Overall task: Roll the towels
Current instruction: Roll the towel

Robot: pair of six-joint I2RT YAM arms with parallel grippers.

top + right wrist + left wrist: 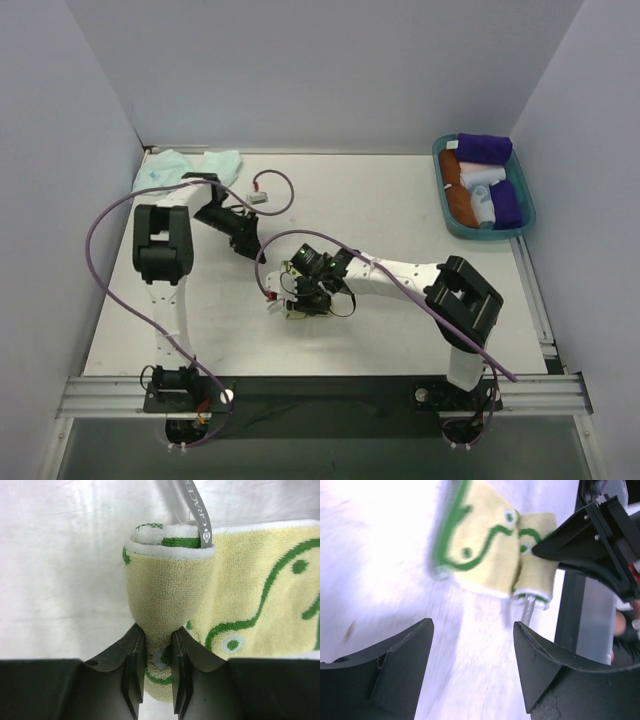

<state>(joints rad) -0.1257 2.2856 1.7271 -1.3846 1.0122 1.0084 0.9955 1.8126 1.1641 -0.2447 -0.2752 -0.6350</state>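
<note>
Top external view: the yellow towel's (250, 595) rolled end is seen pinched by the right gripper (157, 645) on the table (60, 555), the left gripper (472, 625) is held wide-jawed and empty nearby, and the mint towel (185, 165) is seen at the far-left corner.

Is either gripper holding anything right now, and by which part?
The right gripper is pinching the yellow towel by its rolled-up end, with the jaws closed on the roll. The left gripper is open and holds nothing.

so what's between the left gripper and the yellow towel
Only bare table, seen in the left wrist view; the open left gripper sits short of the yellow towel.
</note>
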